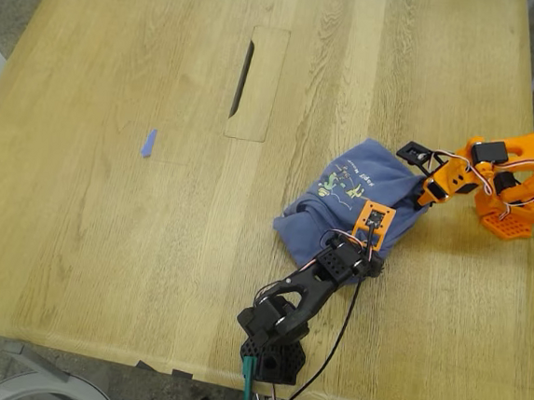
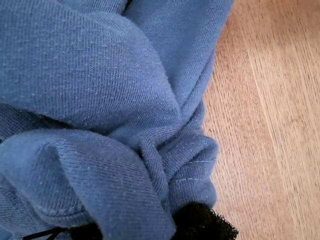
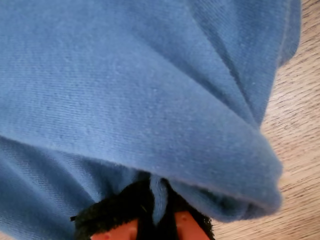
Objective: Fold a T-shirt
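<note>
My first tool [image 2: 200, 227] and second tool [image 3: 150, 220] each apparently pinch the bunched T-shirt [image 1: 360, 203]; uneven pulling risks slippage.

almost the whole second wrist view is filled by the t-shirt [image 3: 150, 100], its blue knit bunched into thick rolled folds. a narrow strip of the cloth is pinched between the black-padded, orange-backed jaws of my second gripper [image 3: 156, 210]. pale wood grain of the table [image 3: 300, 150] is seen beside the folds.
</note>
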`<act>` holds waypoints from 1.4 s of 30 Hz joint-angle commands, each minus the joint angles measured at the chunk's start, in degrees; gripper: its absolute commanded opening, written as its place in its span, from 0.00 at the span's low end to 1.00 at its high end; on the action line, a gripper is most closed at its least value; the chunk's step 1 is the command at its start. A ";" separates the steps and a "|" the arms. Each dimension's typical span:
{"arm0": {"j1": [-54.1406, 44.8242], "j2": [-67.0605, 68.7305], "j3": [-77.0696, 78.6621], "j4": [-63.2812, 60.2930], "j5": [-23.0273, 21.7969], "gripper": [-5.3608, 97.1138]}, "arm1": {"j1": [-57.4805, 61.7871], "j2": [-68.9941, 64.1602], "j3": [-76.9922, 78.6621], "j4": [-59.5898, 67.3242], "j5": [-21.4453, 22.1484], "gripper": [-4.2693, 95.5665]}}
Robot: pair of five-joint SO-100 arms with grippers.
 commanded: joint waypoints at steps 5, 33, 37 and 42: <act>-1.32 -1.32 -0.18 -0.97 2.55 0.17 | 0.97 5.36 4.57 -3.69 -0.44 0.14; 16.08 0.79 -13.54 13.36 3.96 0.72 | -9.32 20.48 -6.15 3.34 6.15 0.44; 15.73 -0.09 -20.83 17.58 5.01 0.73 | -10.11 18.98 -11.95 6.15 5.54 0.43; 14.06 -3.78 -30.50 19.78 6.94 0.73 | -11.69 15.21 -18.37 8.53 5.36 0.42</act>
